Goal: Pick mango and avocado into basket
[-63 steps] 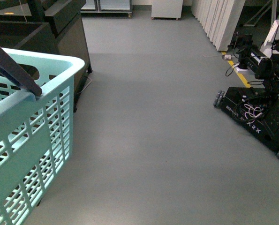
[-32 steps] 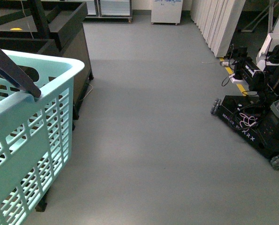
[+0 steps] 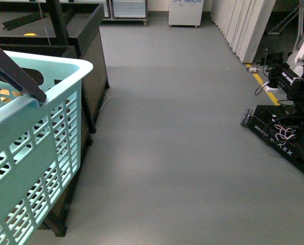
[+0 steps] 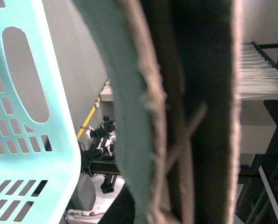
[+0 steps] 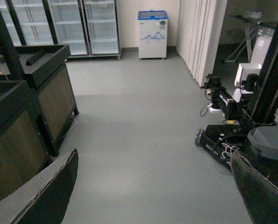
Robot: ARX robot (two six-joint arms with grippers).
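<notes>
Basket [image 3: 39,127] at 8 o'clock of the front view, pale aqua, with the left gripper's dark finger [image 3: 16,76] slanting across the rim. Right gripper [image 5: 153,161] is spread wide, nothing between its fingers. Left gripper [image 4: 176,116] is a close blur beside the basket wall; cannot tell its grip.

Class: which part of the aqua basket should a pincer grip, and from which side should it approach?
Grip the upper rim of the basket, coming from above: the wall is thin there and fits between the fingers, one inside and one outside.
</notes>
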